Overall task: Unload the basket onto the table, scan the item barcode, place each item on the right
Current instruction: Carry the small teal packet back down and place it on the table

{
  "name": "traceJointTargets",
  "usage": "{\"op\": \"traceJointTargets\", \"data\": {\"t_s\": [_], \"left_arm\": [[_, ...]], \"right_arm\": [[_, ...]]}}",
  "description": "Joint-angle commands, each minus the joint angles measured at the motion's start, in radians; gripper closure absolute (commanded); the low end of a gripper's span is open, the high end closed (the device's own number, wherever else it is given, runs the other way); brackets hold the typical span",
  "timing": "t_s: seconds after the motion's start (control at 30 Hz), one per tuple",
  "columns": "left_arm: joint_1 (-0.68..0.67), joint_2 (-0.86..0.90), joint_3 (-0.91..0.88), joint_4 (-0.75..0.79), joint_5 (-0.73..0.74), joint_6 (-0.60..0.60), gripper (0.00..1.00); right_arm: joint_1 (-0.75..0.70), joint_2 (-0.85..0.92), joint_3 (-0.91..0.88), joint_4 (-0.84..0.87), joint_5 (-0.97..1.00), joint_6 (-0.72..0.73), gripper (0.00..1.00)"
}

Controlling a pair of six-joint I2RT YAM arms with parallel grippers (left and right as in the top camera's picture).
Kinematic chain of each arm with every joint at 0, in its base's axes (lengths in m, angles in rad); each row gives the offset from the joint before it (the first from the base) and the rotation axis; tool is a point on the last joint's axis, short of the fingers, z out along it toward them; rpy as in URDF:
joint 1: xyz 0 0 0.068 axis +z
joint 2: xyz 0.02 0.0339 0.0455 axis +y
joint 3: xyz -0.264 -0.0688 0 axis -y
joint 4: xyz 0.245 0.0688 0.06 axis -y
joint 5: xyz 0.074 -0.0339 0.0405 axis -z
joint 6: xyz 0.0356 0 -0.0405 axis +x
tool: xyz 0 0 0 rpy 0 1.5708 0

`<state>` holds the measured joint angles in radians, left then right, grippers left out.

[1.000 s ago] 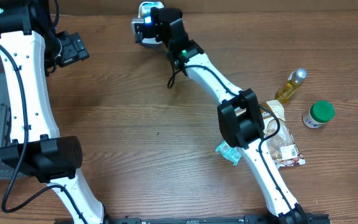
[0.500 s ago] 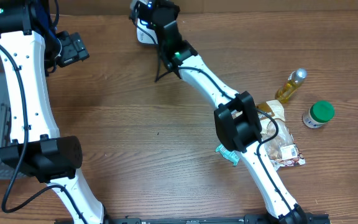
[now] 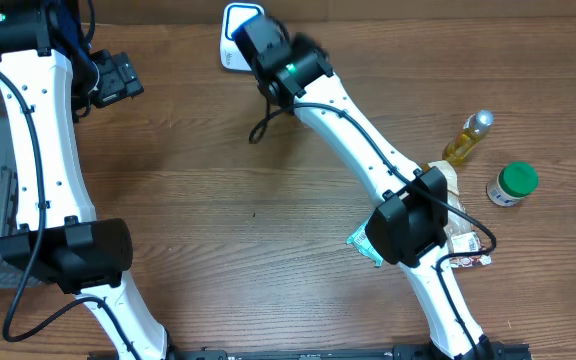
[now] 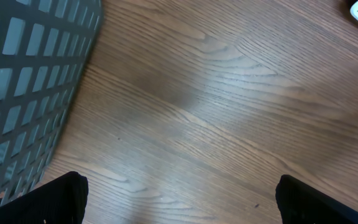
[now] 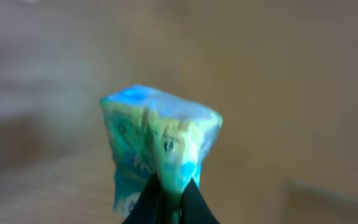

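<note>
right gripper (image 5: 169,198) pinches a blue-green packet (image 5: 157,140), raised just beside the white scanner (image 3: 230,35) at the table's (image 3: 218,200) 12 o'clock edge. left gripper (image 3: 118,80) is spread wide at 10 o'clock, near the basket (image 4: 30,74).

Overhead view: illumination is even and diffuse, from above. The table (image 3: 218,200) shows a mild sheen, and my arms cast soft-edged shadows just beside themselves. The wrist end of my right arm (image 3: 348,110) is smeared; the rest is sharp.

Left wrist view: the wood grain is in sharp focus. A broad pale glare band crosses the frame, with a soft dark shadow patch beside it. My left fingertips (image 4: 36,199) read as unlit black shapes in the lower corners.

Right wrist view: heavily blurred. The background is a featureless brown smear. The packet (image 5: 157,146) is soft, its top tinted bright blue. My right gripper (image 5: 169,199) is a dark silhouette.
</note>
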<state>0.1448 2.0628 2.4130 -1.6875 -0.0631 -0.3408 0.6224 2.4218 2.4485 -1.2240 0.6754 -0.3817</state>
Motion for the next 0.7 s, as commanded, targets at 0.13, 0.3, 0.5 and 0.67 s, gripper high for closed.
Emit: {"op": "traceJointTargets", "data": {"t_s": [0.13,0.3,0.5,0.67], "left_arm": [[0.000,-0.023,-0.004,-0.002,0.001,0.004,0.00],[0.000,-0.023,-0.004,-0.002,0.001,0.004,0.00],[0.000,-0.023,-0.004,-0.002,0.002,0.004,0.00],[0.000,-0.023,-0.004,-0.002,0.001,0.004,0.01]], "right_arm": [[-0.076,0.013,-0.023,-0.431,-0.574,0.347,0.94],[-0.154,0.013,-0.105,-0.470,-0.580,0.401,0.85],[-0.248,0.013,-0.270,-0.471,-0.580,0.423,0.95],[-0.312,0.013,-0.447,-0.472,-0.580,0.423,0.82]]}}
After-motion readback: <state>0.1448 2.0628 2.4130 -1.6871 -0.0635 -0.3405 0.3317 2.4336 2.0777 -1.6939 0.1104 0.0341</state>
